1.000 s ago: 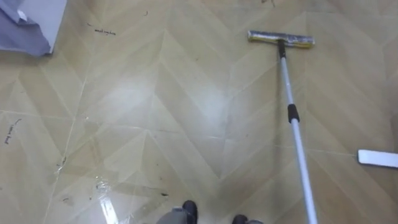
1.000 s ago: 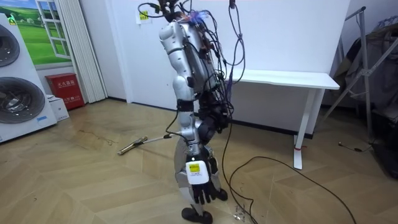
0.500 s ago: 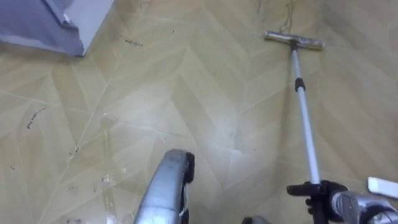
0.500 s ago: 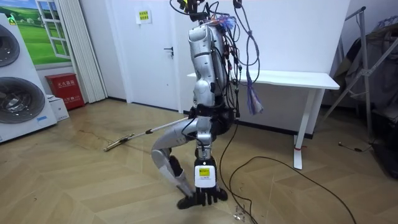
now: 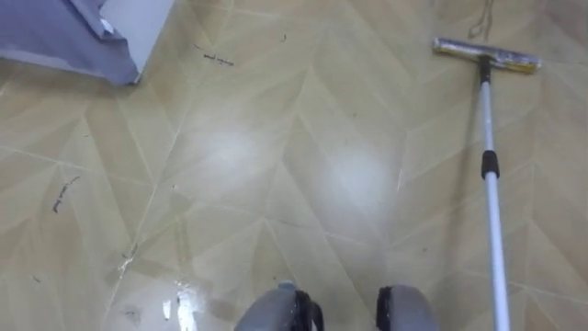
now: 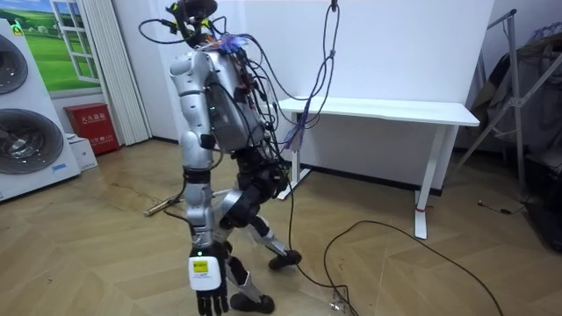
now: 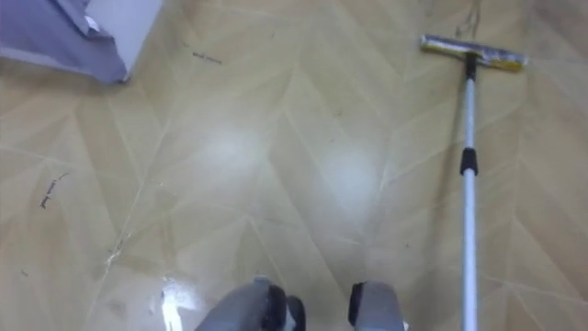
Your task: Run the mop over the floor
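mopping stroke in hand, robot mid-stride

the flat yellow-edged mop head [image 5: 487, 55] lies on the glossy herringbone wood floor [image 5: 276, 156], ahead and to the right. its white metal pole [image 5: 491, 211] slants back toward the robot; what holds it i cannot tell. the left hand [image 6: 206, 288] hangs with its fingers straight. next, likely: plant both feet, then sweep the head leftward.

Stance: upright and mid-stride in the room view, facing the room view's left. One leg is forward and bent at the knee, the other trails behind. Torso: tipped slightly forward. Left arm: on the near side, hanging straight down beside the forward leg. Left hand [image 6: 209, 294]: low beside that leg, fingers straight, slightly spread, pointing down, holding nothing.
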